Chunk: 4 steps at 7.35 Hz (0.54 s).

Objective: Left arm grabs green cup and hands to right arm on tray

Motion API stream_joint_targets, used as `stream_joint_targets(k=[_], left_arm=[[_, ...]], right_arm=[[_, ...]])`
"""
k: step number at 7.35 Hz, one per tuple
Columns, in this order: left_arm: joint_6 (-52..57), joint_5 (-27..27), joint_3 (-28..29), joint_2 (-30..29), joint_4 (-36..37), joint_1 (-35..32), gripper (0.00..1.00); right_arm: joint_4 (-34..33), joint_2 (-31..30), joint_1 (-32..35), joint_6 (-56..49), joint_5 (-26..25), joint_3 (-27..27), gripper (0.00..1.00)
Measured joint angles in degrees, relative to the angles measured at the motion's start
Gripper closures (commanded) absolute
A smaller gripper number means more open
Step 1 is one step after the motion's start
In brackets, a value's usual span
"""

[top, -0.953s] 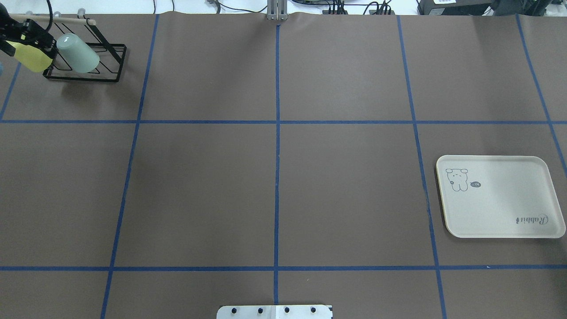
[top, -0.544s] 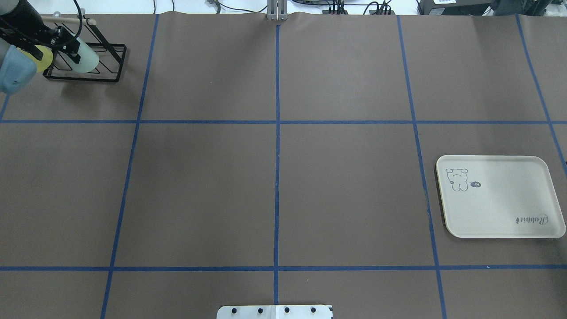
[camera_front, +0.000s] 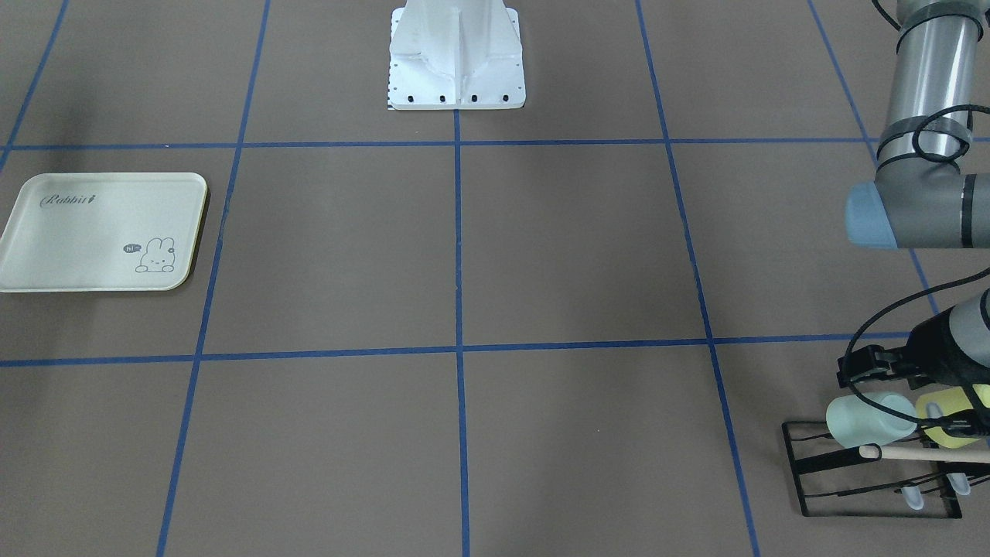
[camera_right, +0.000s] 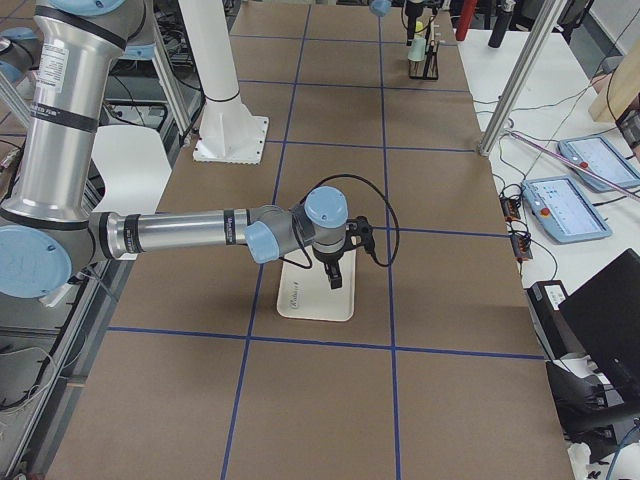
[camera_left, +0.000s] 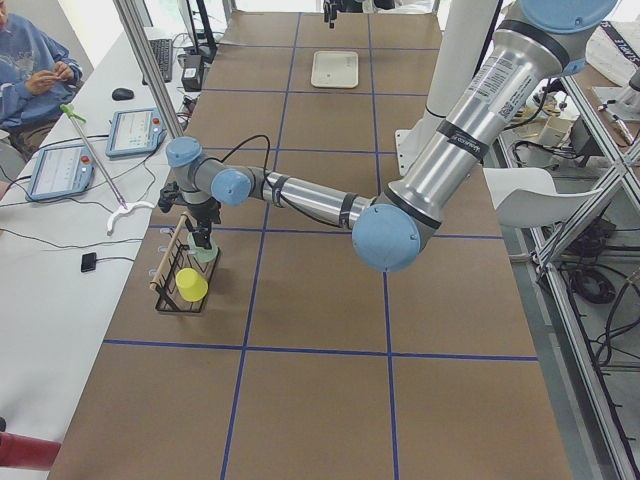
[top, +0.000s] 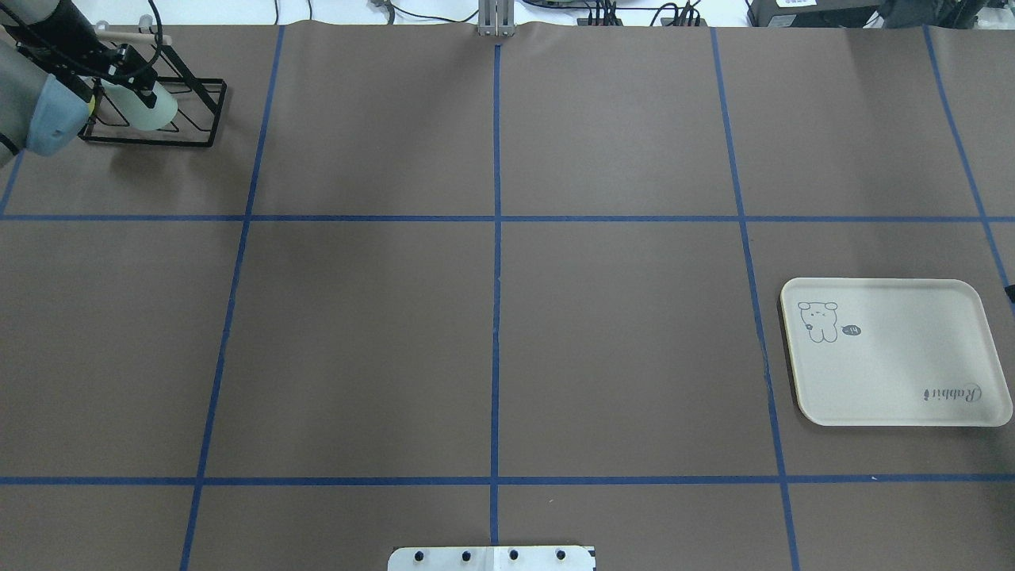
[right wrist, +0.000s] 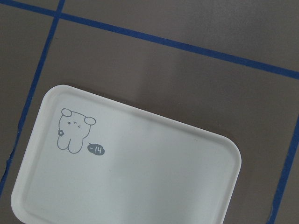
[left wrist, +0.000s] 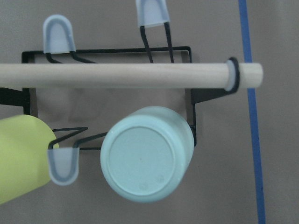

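The green cup point(left wrist: 147, 158) lies tilted on a black wire rack point(left wrist: 191, 100), bottom toward the left wrist camera; it also shows in the overhead view point(top: 151, 109) and the front view point(camera_front: 870, 418). My left gripper point(top: 133, 73) hovers right above it, jaws apart, not touching it; its fingers do not show in the wrist view. The tray point(top: 892, 353) lies empty at the right, also seen in the right wrist view point(right wrist: 126, 172). My right gripper point(camera_right: 335, 275) hangs over the tray point(camera_right: 318, 295); it is open.
A yellow-green cup point(left wrist: 21, 158) sits on the same rack beside the green one. A wooden dowel point(left wrist: 126, 74) runs across the rack's top. The brown table carries blue tape lines point(top: 496, 277). The robot's white base plate point(camera_front: 456, 54) stands at the near edge.
My left arm has swung right from over the yellow-green cup to above the green cup. The cups, rack and tray have not moved.
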Motion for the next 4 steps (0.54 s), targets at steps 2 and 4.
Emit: stream_joint_targets(k=[2,4], left_arm=[[-0.1,0.1,1.8,-1.0,-0.8,0.0,0.05],[0.0,0.3,3.9,-1.7,-2.9,0.0,0.05]], right_arm=[[0.1,0.4,-0.2,0.7,0.0,0.0,0.00],[0.1,0.4,-0.4,1.2,0.1,0.0,0.00]])
